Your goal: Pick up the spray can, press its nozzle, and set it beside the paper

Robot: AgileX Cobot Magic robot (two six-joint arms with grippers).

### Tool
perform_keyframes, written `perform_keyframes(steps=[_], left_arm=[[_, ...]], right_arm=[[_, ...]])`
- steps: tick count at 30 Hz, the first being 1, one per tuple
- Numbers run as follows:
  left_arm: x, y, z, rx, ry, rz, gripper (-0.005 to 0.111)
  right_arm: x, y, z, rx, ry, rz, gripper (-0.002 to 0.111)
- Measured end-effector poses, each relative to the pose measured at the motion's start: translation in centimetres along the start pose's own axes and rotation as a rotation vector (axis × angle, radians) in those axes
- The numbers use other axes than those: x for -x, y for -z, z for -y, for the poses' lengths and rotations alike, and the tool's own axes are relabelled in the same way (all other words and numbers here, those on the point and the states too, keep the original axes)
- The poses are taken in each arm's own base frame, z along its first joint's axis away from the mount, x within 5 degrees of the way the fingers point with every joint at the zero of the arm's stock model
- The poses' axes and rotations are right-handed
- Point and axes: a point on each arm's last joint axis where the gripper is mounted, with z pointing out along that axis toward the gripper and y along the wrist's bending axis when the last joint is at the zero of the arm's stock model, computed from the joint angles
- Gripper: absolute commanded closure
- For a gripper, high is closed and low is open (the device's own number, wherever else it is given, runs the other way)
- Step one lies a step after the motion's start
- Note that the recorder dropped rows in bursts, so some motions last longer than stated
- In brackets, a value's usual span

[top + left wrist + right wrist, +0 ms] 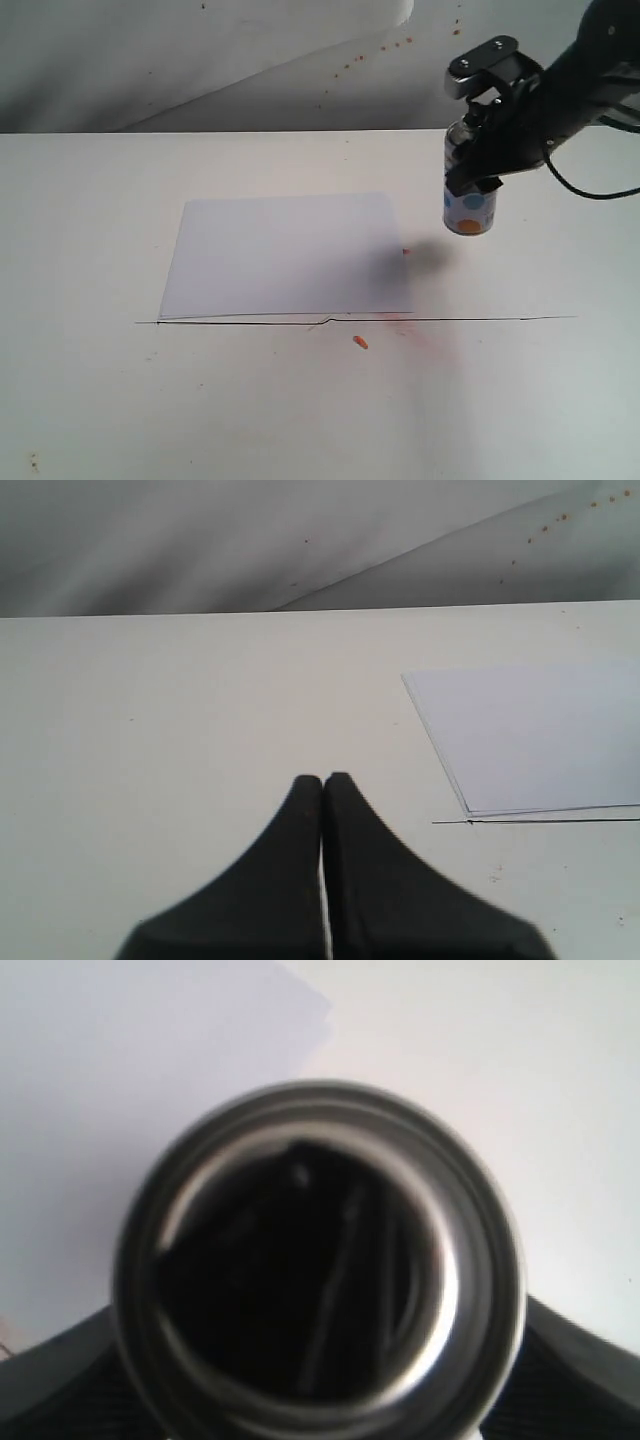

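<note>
The spray can (469, 210), white with blue and orange dots, hangs upright above the table, just right of the paper (285, 255). My right gripper (478, 165) is shut on its upper body, its black fingers (578, 1362) on either side of the can. From above, the right wrist view shows the shiny metal dome (320, 1260) with the dark nozzle (300, 1265) at its middle, blurred. In the exterior view the nozzle is hidden behind the gripper. My left gripper (322, 780) is shut and empty over bare table, with the paper (540, 730) off to one side.
A thin black line (350, 320) runs across the table along the paper's near edge. A small orange bit (360, 342) lies just in front of it, with faint reddish stains nearby. A crumpled white backdrop (200, 60) rises behind the table.
</note>
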Motion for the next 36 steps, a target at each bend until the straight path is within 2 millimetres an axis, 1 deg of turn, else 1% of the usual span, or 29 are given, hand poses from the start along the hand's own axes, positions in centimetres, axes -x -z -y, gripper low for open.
perform_keyframes(steps=[3,6,10,15,21,27,36], left_arm=[[0.0,0.0,0.0,0.0,0.0,0.0,0.107],[0.0,0.0,0.0,0.0,0.0,0.0,0.107],[0.0,0.0,0.0,0.0,0.0,0.0,0.107],[0.0,0.0,0.0,0.0,0.0,0.0,0.107],[0.0,0.0,0.0,0.0,0.0,0.0,0.107],[0.0,0.0,0.0,0.0,0.0,0.0,0.107],[0.0,0.0,0.0,0.0,0.0,0.0,0.107]], right_arm=[[-1.6,-0.4,0.7,-0.029,-0.053,0.027,0.108],[-2.6,-1.1,0.8,-0.042,-0.085,0.052,0.108],[-3.8,-2.2,0.4,-0.055,-0.117,0.1,0.108],[-4.8,-3.1,0.4,-0.116,-0.151,0.159,0.108],[-4.9,-3.3,0.8,-0.158,-0.18,0.2,0.108],[-5.0,-3.9,0.8,-0.157,-0.202,0.198,0.108],[-4.7,-3.9,0.6,-0.152,-0.242,0.217,0.108]])
